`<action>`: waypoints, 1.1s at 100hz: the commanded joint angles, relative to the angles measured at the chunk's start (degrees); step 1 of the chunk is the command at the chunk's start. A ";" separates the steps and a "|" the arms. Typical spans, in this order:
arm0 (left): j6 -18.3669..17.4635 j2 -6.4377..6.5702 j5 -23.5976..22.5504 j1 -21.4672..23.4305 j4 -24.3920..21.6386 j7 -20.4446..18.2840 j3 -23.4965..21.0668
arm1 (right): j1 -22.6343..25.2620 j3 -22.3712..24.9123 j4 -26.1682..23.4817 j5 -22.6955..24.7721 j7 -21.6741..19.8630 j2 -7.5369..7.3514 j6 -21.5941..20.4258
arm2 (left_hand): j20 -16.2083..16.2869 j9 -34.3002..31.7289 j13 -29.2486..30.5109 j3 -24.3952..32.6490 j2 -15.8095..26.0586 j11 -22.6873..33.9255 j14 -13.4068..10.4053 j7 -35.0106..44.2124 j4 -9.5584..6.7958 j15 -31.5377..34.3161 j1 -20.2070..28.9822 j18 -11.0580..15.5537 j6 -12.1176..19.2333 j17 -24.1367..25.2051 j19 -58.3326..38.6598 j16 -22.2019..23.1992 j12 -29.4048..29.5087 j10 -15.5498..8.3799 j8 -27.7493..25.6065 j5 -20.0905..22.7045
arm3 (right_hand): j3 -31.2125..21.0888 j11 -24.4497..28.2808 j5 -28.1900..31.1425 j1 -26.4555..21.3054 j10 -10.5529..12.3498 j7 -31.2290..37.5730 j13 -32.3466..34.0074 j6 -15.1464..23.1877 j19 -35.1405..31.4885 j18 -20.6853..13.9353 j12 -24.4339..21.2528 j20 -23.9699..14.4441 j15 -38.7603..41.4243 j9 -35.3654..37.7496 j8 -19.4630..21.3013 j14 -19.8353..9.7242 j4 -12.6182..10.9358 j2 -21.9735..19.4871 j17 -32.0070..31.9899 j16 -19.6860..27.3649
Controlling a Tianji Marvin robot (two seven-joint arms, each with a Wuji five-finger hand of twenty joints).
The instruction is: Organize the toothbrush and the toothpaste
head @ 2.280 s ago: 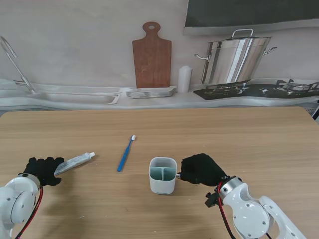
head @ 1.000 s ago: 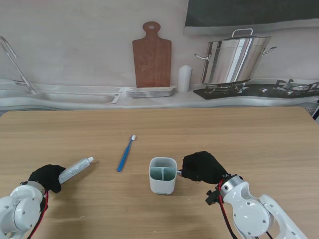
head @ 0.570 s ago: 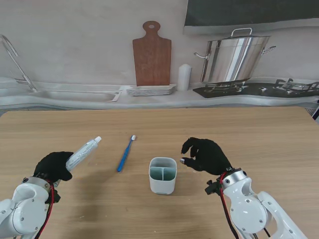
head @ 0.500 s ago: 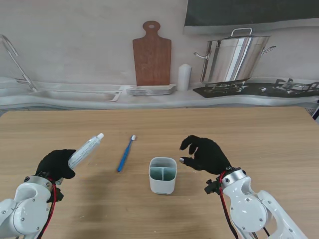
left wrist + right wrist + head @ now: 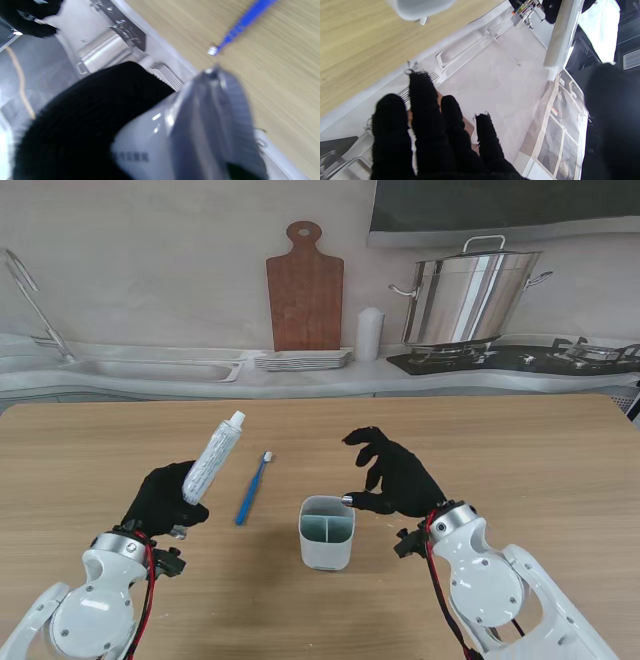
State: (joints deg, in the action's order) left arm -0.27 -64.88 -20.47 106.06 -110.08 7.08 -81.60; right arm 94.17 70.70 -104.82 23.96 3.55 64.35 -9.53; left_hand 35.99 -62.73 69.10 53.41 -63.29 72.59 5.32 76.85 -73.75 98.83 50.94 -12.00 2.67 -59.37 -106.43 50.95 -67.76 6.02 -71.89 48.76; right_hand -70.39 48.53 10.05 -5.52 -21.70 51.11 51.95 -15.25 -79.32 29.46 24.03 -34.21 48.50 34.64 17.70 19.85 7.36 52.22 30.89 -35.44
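pale wood fills the scene, the table running wide from edge to edge. behind it, on the counter, a steel stockpot sits at the right, and a brown cutting board leans upright against the wall near the middle.

down to the hands now. the right hand, black-gloved, hangs just right of the holder with its fingers spread and gently curled, gripping nothing; one fingertip points in at the holder's rim, though whether it touches, you cannot tell. the right wrist view shows the same fingers fanned apart with only air between them.

the left hand is up off the table, over its left part, clamped round the lower end of the toothpaste tube, which rises at a tilt with its white cap farthest from me and leaning right. in the left wrist view the tube is a big grey blur pinned beside the black glove.

the white holder, two compartments, both seen open from the stand view, stands upright in the middle of the table, nearer to me than the brush.

and the blue toothbrush lies flat on the wood between the left hand and the holder, bristle head farthest from me, touching neither.
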 commanded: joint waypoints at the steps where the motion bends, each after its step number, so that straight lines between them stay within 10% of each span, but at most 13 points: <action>1: -1.90 -0.99 0.11 -0.54 -1.28 -1.03 1.14 | -0.66 -0.72 -0.99 -1.33 -2.01 0.25 0.02 | 0.12 -5.63 3.52 5.13 0.29 3.62 -8.93 3.79 -3.45 5.29 10.04 2.35 2.81 -2.24 -13.54 -2.75 1.66 3.47 -1.91 4.66 | -1.50 1.23 -2.73 3.03 0.15 0.44 -0.98 0.11 0.49 -1.35 -0.05 -0.86 0.49 -1.81 -0.66 -1.96 2.81 2.46 -0.70 0.54; 43: -15.48 0.13 6.04 -1.48 -0.23 -5.65 6.45 | -4.26 -4.63 1.13 -7.52 -5.95 0.02 -1.03 | 0.47 -5.70 3.50 5.60 -0.40 3.12 -8.72 3.84 -2.13 5.10 9.13 1.42 3.77 -2.25 -13.52 -2.48 1.58 2.58 -1.78 4.37 | -3.53 1.97 -5.35 6.36 2.64 -1.94 -3.21 4.56 1.58 -2.27 0.12 -1.35 0.70 -4.89 -3.13 -3.25 4.72 5.69 -2.93 0.19; 67: -18.71 1.15 6.71 -3.58 1.94 -9.60 9.16 | -4.21 -5.16 1.46 -9.56 -8.67 -0.62 -4.66 | 0.50 -6.00 3.50 6.33 -1.18 2.86 -8.62 4.02 -1.51 4.81 8.56 1.22 4.20 -2.24 -12.77 -2.22 1.72 2.14 -1.75 4.38 | -3.35 3.34 -5.50 5.88 6.48 -19.33 -2.67 18.13 1.03 -4.58 0.57 -2.96 1.85 -6.00 -11.18 -5.04 4.81 6.47 -1.45 -0.95; 85: -19.87 1.43 7.23 -5.23 3.75 -10.76 11.19 | -3.53 -5.43 1.09 -9.66 -8.26 -0.62 -6.27 | 0.55 -6.01 3.50 6.10 -1.35 2.86 -8.61 4.05 -1.52 4.81 8.24 0.89 4.41 -2.27 -12.90 -2.21 1.85 1.76 -1.68 4.26 | -4.19 6.01 -5.49 4.57 7.53 -28.44 -0.94 19.31 -0.25 -5.96 1.55 -2.59 4.21 -4.92 6.26 -6.54 4.98 8.14 0.60 -1.65; 110: -20.24 1.43 6.73 -6.39 5.26 -10.65 12.42 | -1.09 -5.52 0.14 -12.60 -8.24 -0.69 -10.01 | 1.24 -5.88 3.49 6.04 -1.62 2.78 -8.59 4.14 -0.98 4.77 7.82 0.35 4.84 -2.35 -12.68 -2.12 1.96 1.37 -1.68 4.04 | -5.52 10.26 -4.96 -0.72 10.06 -17.82 6.44 19.94 -4.49 -9.31 4.43 0.14 9.96 1.51 4.45 -10.70 4.30 10.31 7.60 -2.10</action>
State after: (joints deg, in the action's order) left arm -20.10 -63.18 -13.44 99.81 -104.27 -2.92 -69.41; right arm 91.67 65.58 -103.94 12.14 -3.92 63.45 -19.39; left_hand 36.68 -62.77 69.13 54.10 -64.22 72.59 5.32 76.85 -73.44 98.84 50.94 -12.85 2.67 -59.49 -106.48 50.92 -67.75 6.02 -71.91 48.86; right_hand -75.59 57.26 6.41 -5.08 -13.81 28.90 56.56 3.46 -81.51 21.47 27.12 -35.46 56.78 34.63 25.93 11.41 8.83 61.19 37.12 -36.77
